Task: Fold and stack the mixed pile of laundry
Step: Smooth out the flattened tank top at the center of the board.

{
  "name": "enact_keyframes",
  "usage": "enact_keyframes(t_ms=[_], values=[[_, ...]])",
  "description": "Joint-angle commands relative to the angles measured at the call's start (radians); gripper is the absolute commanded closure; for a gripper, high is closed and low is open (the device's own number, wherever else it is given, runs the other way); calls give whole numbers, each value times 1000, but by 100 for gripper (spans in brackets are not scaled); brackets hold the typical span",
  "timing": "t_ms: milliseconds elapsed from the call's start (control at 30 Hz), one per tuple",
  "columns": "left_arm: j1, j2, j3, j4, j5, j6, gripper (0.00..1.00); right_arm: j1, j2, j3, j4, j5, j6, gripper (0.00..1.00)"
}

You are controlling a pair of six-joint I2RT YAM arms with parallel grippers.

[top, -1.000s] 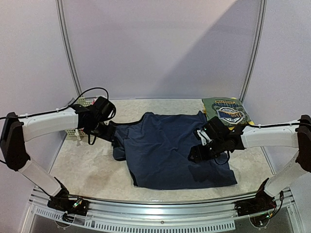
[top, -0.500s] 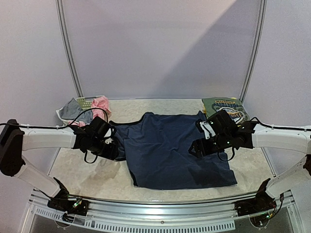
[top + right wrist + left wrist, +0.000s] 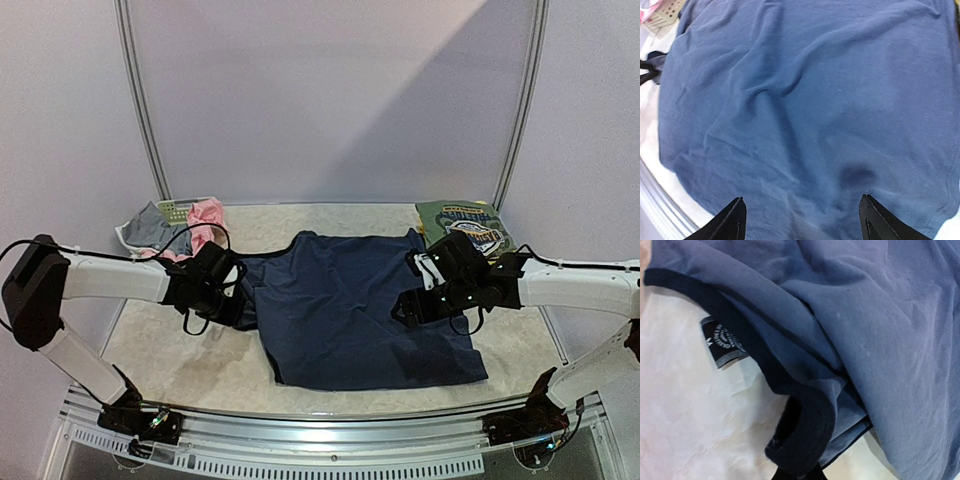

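1. Two grippers low at one garment. Left gripper (image 3: 236,304): pinched shut on the left edge of the navy dress (image 3: 360,320), clamping a bunched loop of darker binding (image 3: 802,432).
2. Right gripper (image 3: 403,312): spread wide above the dress's right half, with both black wedge-shaped fingertips (image 3: 736,217) apart over plain cloth. Cannot tell whether touching.
3. Beside the left grip, inside the dark-edged opening: a small dark woven tag (image 3: 722,340), rectangular, with a pale round emblem and ring of lettering too fine to read.
4. Dress cloth: soft, matte, blue-navy knit, rumpled in shallow folds, trimmed with a thicker near-black band. Spread flat across the middle of the table (image 3: 180,350), a pale, mottled, stone-like surface.
5. At the far right corner: a folded printed tee (image 3: 465,225), dark green in look, bearing a shield-shaped badge with banner lettering, not legible.
6. At the far left corner, close beside the dress: a crumpled grey piece (image 3: 148,228) and a pink piece (image 3: 208,214), draped over a pale-green lattice basket (image 3: 177,210) of stiff plastic.
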Motion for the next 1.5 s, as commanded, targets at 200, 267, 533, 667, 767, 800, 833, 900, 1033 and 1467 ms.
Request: enact_keyframes(t_ms=[200, 267, 533, 667, 767, 800, 833, 900, 1033, 1467], values=[[-7, -241, 72, -392, -143, -119, 100, 5, 30, -15, 30, 153, 47, 21], [-9, -261, 82, -448, -177, -158, 100, 5, 48, -14, 35, 160, 49, 21], [13, -327, 113, -652, -282, -299, 100, 4, 73, -22, 65, 204, 39, 21], [17, -309, 93, -686, -320, -371, 100, 4, 88, -26, 83, 204, 35, 21], [20, -272, 63, -680, -346, -410, 82, 5, 101, -31, 98, 186, 35, 21], [22, -253, 55, -671, -346, -417, 72, 5, 104, -30, 101, 180, 34, 21], [23, -233, 49, -664, -350, -424, 61, 3, 109, -29, 102, 176, 32, 21], [21, -196, 52, -664, -375, -439, 47, 4, 112, -25, 102, 174, 31, 21], [-27, -169, 130, -686, -479, -444, 39, 4, 106, -19, 100, 170, 33, 21], [6, 216, 423, -284, -267, -66, 55, 5, 121, -5, 92, 203, 53, 21]])
